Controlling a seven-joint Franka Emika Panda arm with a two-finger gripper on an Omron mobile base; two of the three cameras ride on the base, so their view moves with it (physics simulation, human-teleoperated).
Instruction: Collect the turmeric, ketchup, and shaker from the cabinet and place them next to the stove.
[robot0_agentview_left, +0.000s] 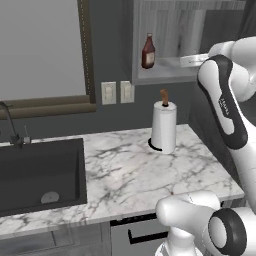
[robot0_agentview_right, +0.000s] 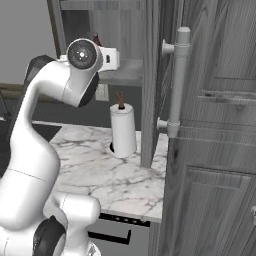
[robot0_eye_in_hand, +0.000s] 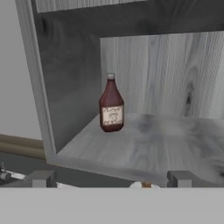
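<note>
The cabinet (robot0_eye_in_hand: 144, 131) stands open up on the wall, and there's one item on its shelf: the ketchup (robot0_eye_in_hand: 111, 105), upright, toward the left rear corner, close to the left side wall. No yellow turmeric jar and no little shaker anywhere on the stretch of shelf we can see, though the right end runs out of frame, so where those two stand I can't tell.

Down below, the marble worktop (robot0_agentview_left: 130, 175) carries just the paper-towel roll (robot0_agentview_left: 164, 127) near its back edge, with the black sink (robot0_agentview_left: 40, 175) sunk in at the left end.

The arm is raised level with the shelf, and the gripper (robot0_eye_in_hand: 109, 178) sits just outside the front lip, fingertips set wide apart, nothing between them, the bottle well ahead and between the tips' lines.

My read: the ketchup is yet to be collected, reach and grasp to come, then the carry to the stove.
</note>
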